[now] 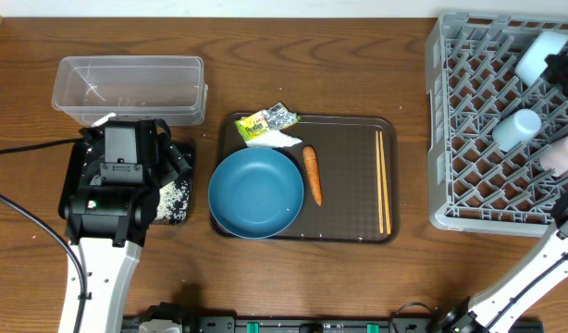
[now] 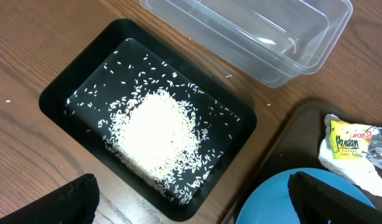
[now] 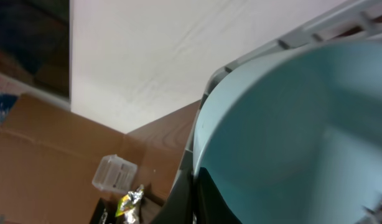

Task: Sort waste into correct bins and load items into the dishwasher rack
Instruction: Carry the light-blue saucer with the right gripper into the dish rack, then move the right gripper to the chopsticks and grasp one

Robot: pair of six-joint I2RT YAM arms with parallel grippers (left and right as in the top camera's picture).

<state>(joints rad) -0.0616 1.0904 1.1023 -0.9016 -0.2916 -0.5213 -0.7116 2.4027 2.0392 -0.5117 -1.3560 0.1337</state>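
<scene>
The heap of white rice [image 2: 157, 130] lies in the black tray [image 2: 60, 93], also seen from overhead [image 1: 178, 199]. My left gripper [image 2: 191, 202] is open and empty above the tray's near edge [image 1: 168, 162]. The clear tub [image 1: 127, 88] stands empty behind it. On the brown serving tray lie the dark-blue bowl [image 1: 256, 192], the carrot [image 1: 312, 174], the yellow-and-silver wrapper [image 1: 268, 119], the white tissue [image 1: 277, 140] and the chopsticks [image 1: 383, 180]. My right gripper [image 3: 196, 196] is shut on the rim of the light-blue bowl [image 3: 290, 137], over the grey rack [image 1: 469, 176]. The white cup [image 1: 517, 128] sits in the rack.
The brown serving tray [image 1: 353, 231] sits between the black tray and the rack. The dark-blue bowl's rim [image 2: 284, 199] lies close to the black tray's corner. A black cable [image 1: 25, 222] runs at the left. A blurred pinkish shape [image 1: 566, 153] shows over the rack's right edge.
</scene>
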